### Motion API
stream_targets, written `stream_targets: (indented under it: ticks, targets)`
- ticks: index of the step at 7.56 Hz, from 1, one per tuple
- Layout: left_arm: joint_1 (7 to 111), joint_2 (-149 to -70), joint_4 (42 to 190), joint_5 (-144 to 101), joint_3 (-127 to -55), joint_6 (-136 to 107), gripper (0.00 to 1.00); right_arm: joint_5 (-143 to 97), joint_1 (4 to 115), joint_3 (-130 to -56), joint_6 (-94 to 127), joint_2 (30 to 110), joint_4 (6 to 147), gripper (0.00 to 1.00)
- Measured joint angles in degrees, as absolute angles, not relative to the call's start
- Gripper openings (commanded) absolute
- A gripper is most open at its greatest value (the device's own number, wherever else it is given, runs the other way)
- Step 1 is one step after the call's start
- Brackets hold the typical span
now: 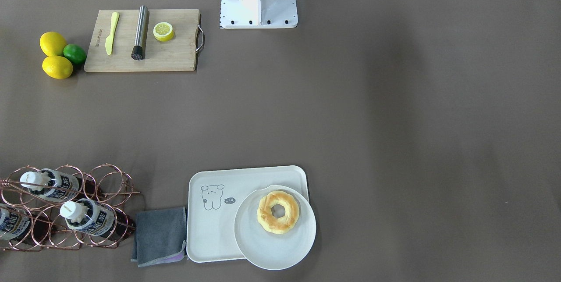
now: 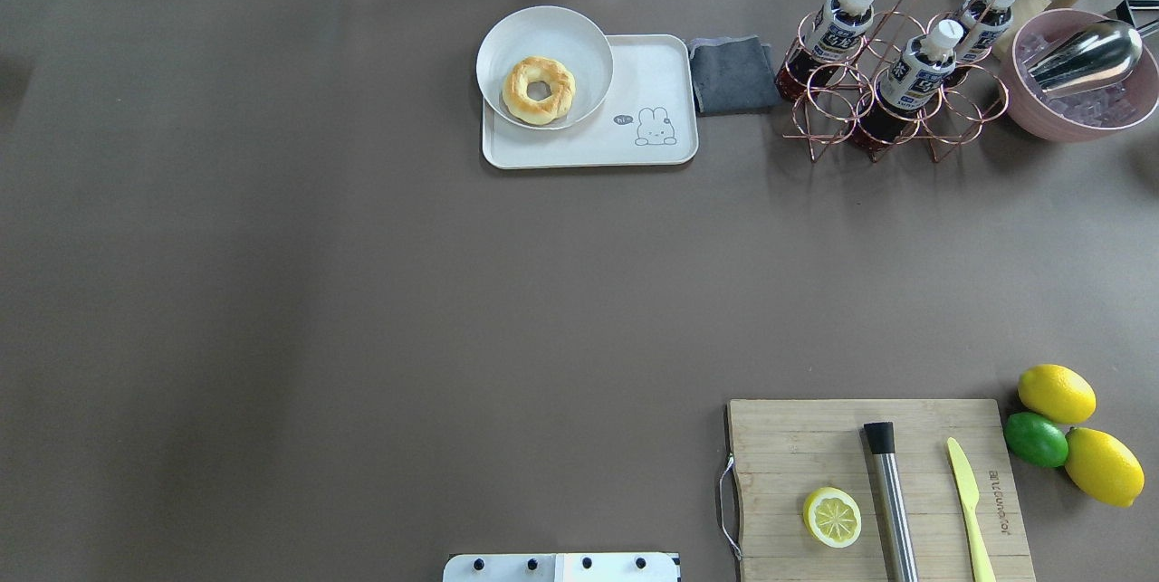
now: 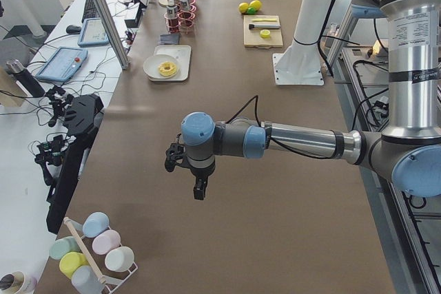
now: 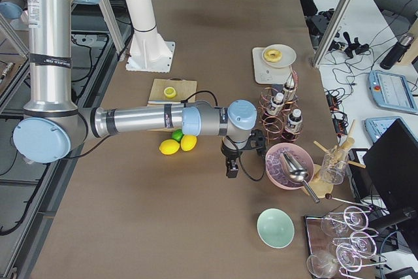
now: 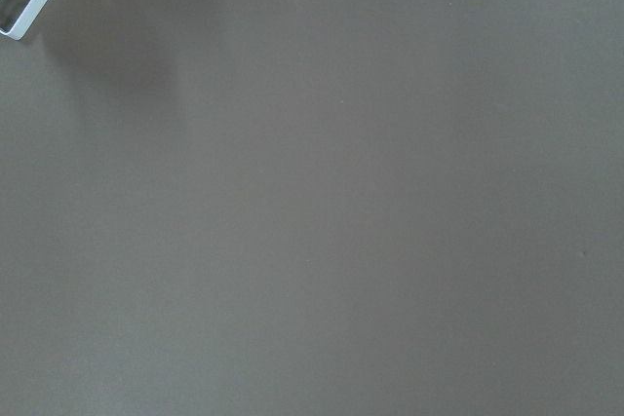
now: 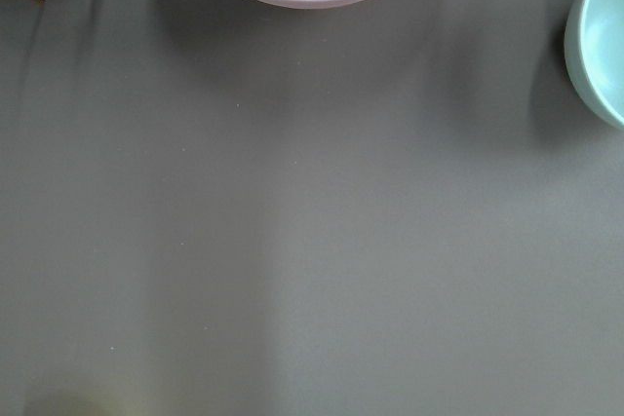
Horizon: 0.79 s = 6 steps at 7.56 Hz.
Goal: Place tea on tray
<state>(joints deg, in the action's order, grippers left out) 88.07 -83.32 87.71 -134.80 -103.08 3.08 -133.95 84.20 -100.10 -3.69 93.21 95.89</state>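
Observation:
Three tea bottles stand in a copper wire rack (image 2: 892, 102); the closest to the tray is this tea (image 2: 838, 30), also in the front-facing view (image 1: 90, 218). The white tray (image 2: 652, 75) with the cartoon bear lies left of the rack in the overhead view and shows in the front-facing view (image 1: 210, 229). My left gripper (image 3: 199, 189) hangs over bare table far from both. My right gripper (image 4: 232, 169) hangs beside the pink bowl, just short of the rack. I cannot tell whether either is open or shut.
A round white plate (image 2: 579, 30) with a doughnut (image 2: 539, 90) overlaps the tray. A grey cloth (image 2: 732, 73) lies between tray and rack. A pink ice bowl (image 2: 1077, 125) with a metal scoop sits beyond the rack. The cutting board (image 2: 797, 437), lemons and a lime are near the base.

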Motion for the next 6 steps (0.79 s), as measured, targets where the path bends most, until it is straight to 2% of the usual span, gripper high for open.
stream_targets:
  ticks: [6]
  targets:
    - [88.07, -81.97, 88.67, -135.17, -103.98, 3.16, 0.99, -133.92, 84.28, -100.11, -3.69, 93.41, 95.89, 1.0]
